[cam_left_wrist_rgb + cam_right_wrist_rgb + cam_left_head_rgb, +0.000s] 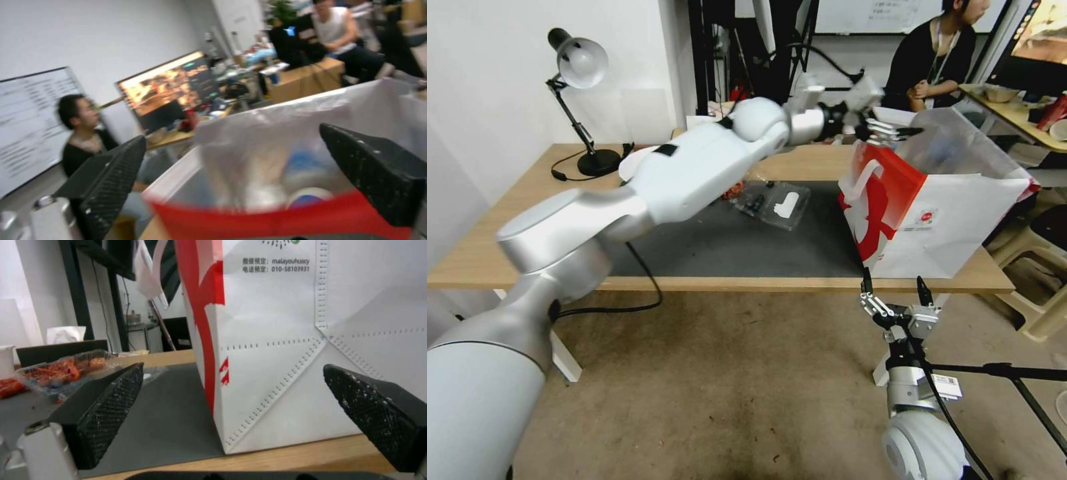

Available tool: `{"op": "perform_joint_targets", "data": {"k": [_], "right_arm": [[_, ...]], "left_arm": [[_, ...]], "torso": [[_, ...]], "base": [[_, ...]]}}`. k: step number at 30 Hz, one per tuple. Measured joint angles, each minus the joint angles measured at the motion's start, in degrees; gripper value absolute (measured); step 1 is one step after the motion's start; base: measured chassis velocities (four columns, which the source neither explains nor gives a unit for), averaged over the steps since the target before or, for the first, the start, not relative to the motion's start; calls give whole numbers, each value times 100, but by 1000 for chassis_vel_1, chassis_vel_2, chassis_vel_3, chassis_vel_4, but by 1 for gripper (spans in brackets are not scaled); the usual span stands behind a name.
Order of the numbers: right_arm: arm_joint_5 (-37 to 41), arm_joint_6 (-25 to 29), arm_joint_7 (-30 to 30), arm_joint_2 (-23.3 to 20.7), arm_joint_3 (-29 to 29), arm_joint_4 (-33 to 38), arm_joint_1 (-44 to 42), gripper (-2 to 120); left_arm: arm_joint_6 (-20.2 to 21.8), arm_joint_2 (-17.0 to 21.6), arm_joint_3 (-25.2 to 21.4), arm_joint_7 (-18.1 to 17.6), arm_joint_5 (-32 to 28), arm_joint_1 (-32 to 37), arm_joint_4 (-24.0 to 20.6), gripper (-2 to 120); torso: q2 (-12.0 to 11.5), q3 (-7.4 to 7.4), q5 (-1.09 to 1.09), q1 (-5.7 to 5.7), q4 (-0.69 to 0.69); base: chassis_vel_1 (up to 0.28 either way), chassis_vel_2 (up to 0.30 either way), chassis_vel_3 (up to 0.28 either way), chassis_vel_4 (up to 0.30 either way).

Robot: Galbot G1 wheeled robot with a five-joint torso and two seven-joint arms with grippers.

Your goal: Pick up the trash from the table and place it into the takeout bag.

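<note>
The left gripper (pixel 887 130) hangs released and empty just above the takeout bag (pixel 954 227), at the open mouth's red side; a blue paper cup (pixel 311 196) already lies inside; the clear tray (pixel 774 203) left on the desk (pixel 507 247) lies to the left of that gripper, away from the bag; the right gripper (pixel 894 293) idles open in front of the bag

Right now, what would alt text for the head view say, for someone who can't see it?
The left gripper, open, hangs over the open top of the white and red bag standing on the table. The right gripper waits open a little above table height, in front of the bag. A clear plastic tray lies on the grey mat.
</note>
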Motion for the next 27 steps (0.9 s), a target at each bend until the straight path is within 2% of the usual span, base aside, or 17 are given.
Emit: {"op": "perform_joint_targets", "data": {"k": [2, 3, 6, 8, 10, 11, 14, 15, 17, 23, 25, 27], "right_arm": [[-5, -6, 0, 10, -17, 0, 9, 100], [-5, -6, 0, 10, -17, 0, 9, 100], [-21, -20, 0, 9, -30, -1, 11, 100], [-22, -23, 0, 6, -33, -1, 12, 100], [-22, -33, 1, -11, -44, -1, 18, 100], [-22, -33, 1, -11, -44, -1, 18, 100], [-25, -38, 1, -16, -56, -1, 22, 100], [-25, -38, 1, -16, -56, -1, 22, 100], [-28, -41, 1, -16, -70, -1, 27, 100], [-33, -45, 1, -20, -81, -1, 33, 100], [-39, -45, -2, -24, -90, -16, 36, 100], [-41, -45, -3, -24, -98, -21, 40, 100]], "left_arm": [[1, 245, -107, -232, -86, 143, -179, 99], [1, 245, -107, -232, -86, 143, -179, 99], [19, 684, -444, -635, -128, 541, -487, 100], [52, 771, -509, -743, -129, 624, -574, 100], [204, 1077, -692, -1205, -130, 887, -902, 100], [204, 1077, -692, -1205, -130, 887, -902, 100], [378, 1489, -900, -1829, -95, 1224, -1296, 100], [378, 1489, -900, -1829, -95, 1224, -1296, 100], [477, 1749, -1071, -2174, -77, 1457, -1533, 100], [650, 2172, -1418, -2569, -67, 1882, -1909, 100], [691, 2432, -1789, -2713, -10, 2258, -2142, 100], [695, 2514, -1969, -2752, 30, 2429, -2231, 100]], "torso": [[0, 0, 0, 0, 0], [0, 0, 0, 0, 0], [0, 0, 0, 0, -1], [0, 0, 0, 0, -1], [0, 0, 1, 0, -1], [0, 0, 1, 0, -1], [0, 0, 1, 0, -2], [0, 0, 1, 0, -2], [0, 0, 1, 0, -1], [0, 0, 1, 0, -1], [0, -1, 1, 0, -1], [0, 0, 0, 0, -2]], "base": [[0, 0, 0, 0], [0, 0, 0, 0], [0, 0, 0, 0], [0, 0, 0, 0], [0, 0, 0, 0], [0, 0, 0, 0], [0, 0, 0, 0], [0, 0, 0, 0], [0, 0, 0, 0], [0, 0, 0, 0], [0, 0, 0, 0], [0, 0, 0, 0]]}}
